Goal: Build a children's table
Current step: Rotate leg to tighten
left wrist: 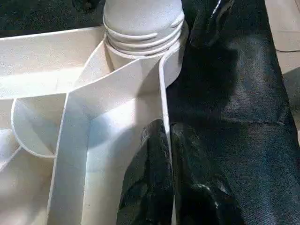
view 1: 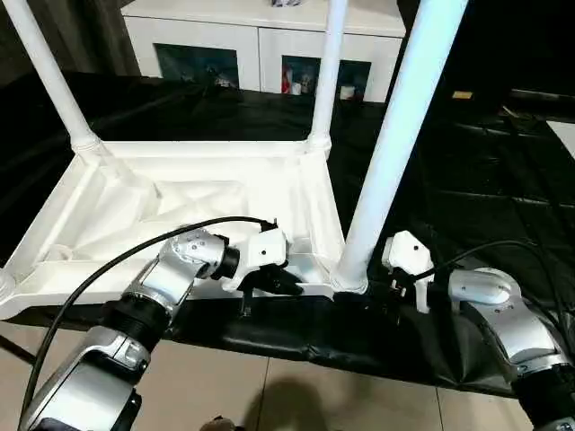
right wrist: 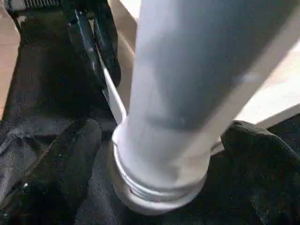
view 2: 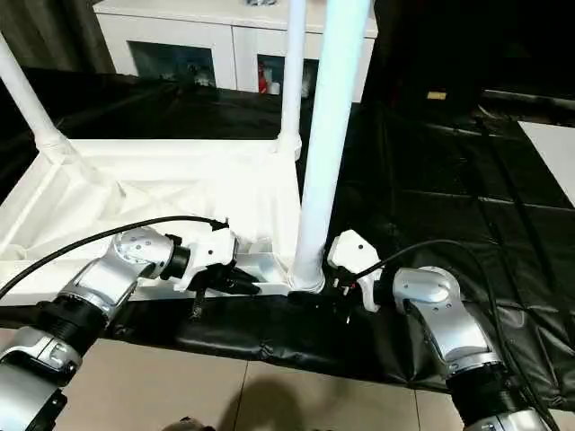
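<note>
children's table (view 1: 216,193): inverted on counter (view 1: 467,180), light, rigid, slick plastic | left tool (left wrist: 169,140): clamped on rim wall | right tool (right wrist: 154,140): spread around near leg (view 1: 395,144) | grip: rim or leg base

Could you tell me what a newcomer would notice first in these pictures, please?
The upside-down children's table lies on the black-covered work table, with white legs rising from its corner sockets. The nearest leg stands tall in the near right corner. The left gripper is shut on the table's near rim beside it, while the right gripper stands open around that leg's base.
</note>
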### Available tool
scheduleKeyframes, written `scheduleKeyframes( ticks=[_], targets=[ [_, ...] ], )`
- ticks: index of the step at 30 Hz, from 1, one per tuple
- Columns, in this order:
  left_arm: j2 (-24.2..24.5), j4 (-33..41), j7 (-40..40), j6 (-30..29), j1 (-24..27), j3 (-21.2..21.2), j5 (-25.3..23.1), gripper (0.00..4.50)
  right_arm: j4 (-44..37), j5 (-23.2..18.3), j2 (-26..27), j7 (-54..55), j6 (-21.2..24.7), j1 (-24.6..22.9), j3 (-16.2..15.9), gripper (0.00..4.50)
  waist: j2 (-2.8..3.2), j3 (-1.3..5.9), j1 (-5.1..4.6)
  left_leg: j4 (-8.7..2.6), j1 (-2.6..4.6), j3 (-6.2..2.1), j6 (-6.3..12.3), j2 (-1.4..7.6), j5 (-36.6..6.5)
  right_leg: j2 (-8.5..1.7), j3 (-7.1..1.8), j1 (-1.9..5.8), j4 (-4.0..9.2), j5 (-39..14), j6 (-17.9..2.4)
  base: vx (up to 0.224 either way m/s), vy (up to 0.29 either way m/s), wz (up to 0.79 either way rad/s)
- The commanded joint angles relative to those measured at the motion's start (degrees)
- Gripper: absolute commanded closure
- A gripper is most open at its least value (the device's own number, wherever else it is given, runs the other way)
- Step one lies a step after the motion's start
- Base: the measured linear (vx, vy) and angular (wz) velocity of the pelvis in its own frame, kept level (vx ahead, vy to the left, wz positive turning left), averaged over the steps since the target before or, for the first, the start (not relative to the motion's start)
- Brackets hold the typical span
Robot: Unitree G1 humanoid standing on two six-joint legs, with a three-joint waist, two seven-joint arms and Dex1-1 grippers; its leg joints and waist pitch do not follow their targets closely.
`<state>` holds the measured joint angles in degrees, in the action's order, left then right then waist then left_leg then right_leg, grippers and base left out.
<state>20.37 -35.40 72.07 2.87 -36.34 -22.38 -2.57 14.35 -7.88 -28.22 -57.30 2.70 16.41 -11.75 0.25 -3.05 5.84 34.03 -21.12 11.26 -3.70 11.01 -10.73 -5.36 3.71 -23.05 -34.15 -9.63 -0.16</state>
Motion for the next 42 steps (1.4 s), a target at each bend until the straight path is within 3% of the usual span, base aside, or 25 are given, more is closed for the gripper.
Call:
scheduleKeyframes(
  ticks=[1, 8, 12, 18, 23, 25, 27, 29, 33, 34, 37, 39, 40, 42],
  targets=[
    [0.20, 2.12, 1.33, -0.04, 0.29, -1.25, -0.62, 4.50, 0.35, -0.16, -0.53, -0.26, -0.34, 0.83, 0.25, 0.39, -0.24, 3.79, -0.25, -4.36, 0.69, -1.04, 2.99, 2.48, -12.41, -3.24, -2.47, 2.70, 3.47, -11.07, -13.39, 0.000, 0.000, 0.00],
    [0.33, 2.70, 1.44, -0.47, 0.60, -1.35, -0.61, 4.50, 0.76, -0.30, -0.33, -0.86, -0.80, 1.13, 0.49, 0.92, -0.36, 3.80, -0.32, -4.31, 0.74, -1.00, 3.12, 2.50, -12.55, -3.22, -2.45, 2.68, 3.49, -11.23, -13.54, 0.000, 0.000, 0.00],
    [0.38, 2.82, 1.53, -0.76, 0.71, -1.35, -0.61, 4.50, 0.93, -0.69, -0.27, -1.58, -1.21, 1.21, 0.70, 1.49, -0.32, 3.84, -0.29, -4.22, 0.72, -0.96, 3.45, 2.46, -11.97, -3.18, -2.42, 2.71, 3.40, -10.81, -13.70, 0.000, 0.000, 0.00],
    [0.71, 3.13, 1.86, -1.24, 1.05, -1.49, -0.63, 4.50, 1.33, -1.17, 0.51, -1.01, -1.16, 0.75, 1.12, 1.82, -0.37, 3.88, -0.28, -4.14, 0.71, -0.95, 3.71, 2.44, -11.28, -3.16, -2.43, 2.72, 3.33, -10.40, -13.76, 0.000, 0.000, 0.00],
    [-1.25, -0.82, -4.69, -0.79, -0.69, -0.48, -2.60, 4.50, 8.35, 4.26, 5.57, 15.12, -1.33, 2.54, 3.28, 1.86, -0.32, 3.57, -1.05, -4.38, 0.71, -0.98, 2.05, 2.14, -13.69, -3.14, -2.31, 2.33, 3.94, -15.08, -12.88, 0.000, 0.000, 0.00],
    [-2.85, -4.59, -10.98, -1.89, -2.51, 0.05, -4.61, 4.50, 10.34, 5.01, 8.99, 23.67, 0.64, 3.02, 5.35, 1.87, -0.45, 3.39, -1.62, -4.60, 0.90, -1.26, 0.30, 2.01, -16.62, -3.16, -2.19, 2.28, 4.65, -22.38, -10.13, 0.000, 0.000, 0.00],
    [-4.44, -7.55, -16.96, -3.34, -4.30, 0.63, -6.06, 4.50, 10.57, 4.97, 12.79, 32.68, 2.18, 3.31, 8.27, 1.87, -0.39, 3.38, -1.84, -4.68, 1.19, -1.35, -0.27, 1.97, -17.84, -3.17, -2.26, 1.91, 5.01, -24.66, -9.10, 0.000, 0.000, 0.00],
    [-6.34, -9.44, -21.82, -5.49, -5.97, 1.42, -6.51, 4.50, 10.50, 5.23, 15.80, 39.06, 4.37, 3.62, 9.81, 1.87, -0.37, 3.46, -2.06, -4.84, 0.82, -1.49, -0.61, 1.93, -17.31, -3.09, -2.19, 2.13, 4.95, -23.86, -8.54, 0.000, 0.000, 0.00],
    [-12.25, -15.07, -36.54, -10.44, -10.34, 5.05, -6.31, 4.50, 12.36, 7.68, 21.93, 54.46, 7.30, 5.14, 12.19, 1.88, -0.02, 3.68, -2.31, -4.63, 0.97, -1.28, -0.78, 1.74, -16.08, -2.98, -2.37, 1.91, 4.79, -19.27, -10.03, 0.000, 0.000, 0.00],
    [-13.58, -16.53, -39.64, -11.11, -11.22, 5.58, -6.62, 4.50, 13.13, 8.03, 23.48, 57.26, 7.54, 5.67, 12.36, 1.88, -0.20, 3.83, -2.44, -4.51, 0.92, -1.21, -0.70, 1.66, -15.31, -2.87, -2.39, 1.92, 4.61, -17.80, -10.39, 0.000, 0.000, 0.00],
    [-16.00, -19.44, -44.01, -11.04, -12.83, 5.87, -7.42, 4.50, 14.13, 9.57, 26.92, 62.95, 7.26, 6.56, 12.04, 1.88, -0.11, 4.08, -2.30, -4.29, 0.39, -1.18, 0.75, 1.53, -11.71, -2.89, -2.38, 2.49, 4.11, -12.27, -10.86, 0.000, 0.000, 0.00],
    [-17.42, -20.75, -44.77, -10.15, -13.56, 5.44, -7.75, 4.50, 14.49, 10.60, 28.56, 61.44, 6.01, 7.33, 9.38, 1.88, -0.08, 4.29, -2.20, -4.12, 0.63, -1.11, 1.32, 1.58, -10.05, -2.76, -2.33, 2.41, 3.76, -8.60, -11.74, 0.000, 0.000, 0.00],
    [-17.55, -20.64, -44.18, -9.83, -13.52, 5.27, -7.71, 4.50, 14.42, 10.41, 28.60, 60.02, 5.54, 7.46, 8.77, 1.88, -0.13, 4.30, -2.11, -4.08, 0.34, -1.14, 2.02, 1.52, -8.87, -2.78, -2.29, 2.84, 3.44, -6.15, -12.30, 0.000, 0.000, 0.00],
    [-17.36, -20.29, -42.60, -8.13, -13.31, 4.46, -7.96, 4.50, 13.21, 9.34, 28.43, 57.85, 4.66, 7.15, 8.88, 1.88, -0.09, 4.30, -2.09, -4.00, 0.34, -1.07, 3.03, 1.56, -8.56, -2.83, -2.28, 2.96, 3.35, -4.56, -12.83, 0.000, 0.000, 0.00]
  ],
)
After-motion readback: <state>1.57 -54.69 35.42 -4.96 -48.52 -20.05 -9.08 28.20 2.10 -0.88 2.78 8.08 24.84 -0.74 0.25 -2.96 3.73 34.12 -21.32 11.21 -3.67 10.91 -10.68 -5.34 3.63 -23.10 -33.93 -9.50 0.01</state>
